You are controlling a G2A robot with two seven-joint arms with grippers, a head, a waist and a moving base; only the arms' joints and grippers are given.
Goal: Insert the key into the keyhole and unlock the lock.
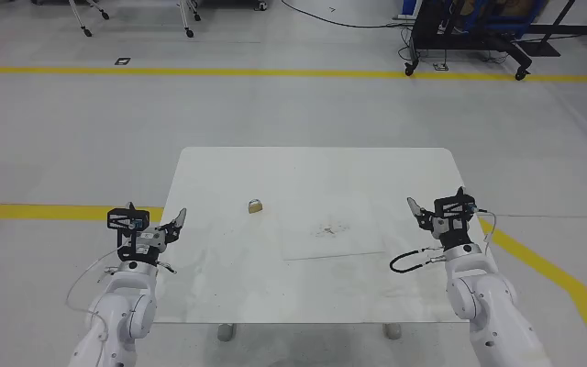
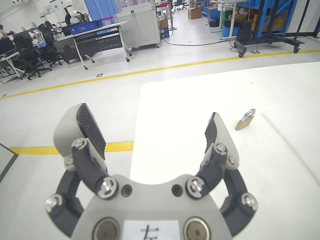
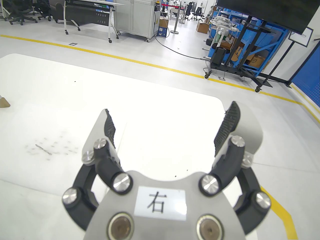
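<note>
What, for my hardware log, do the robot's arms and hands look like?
The left arm and right arm: glossy white. The left hand and right hand: silver plate, black linkages, white-backed fingers, ribbed black pads, white label. A black cable loops beside the right arm.

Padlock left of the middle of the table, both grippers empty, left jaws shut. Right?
No. The left gripper has its jaws open, not shut; the left wrist view shows it. The rest holds: the padlock lies left of the middle of the table, and the right gripper is empty too.
</note>
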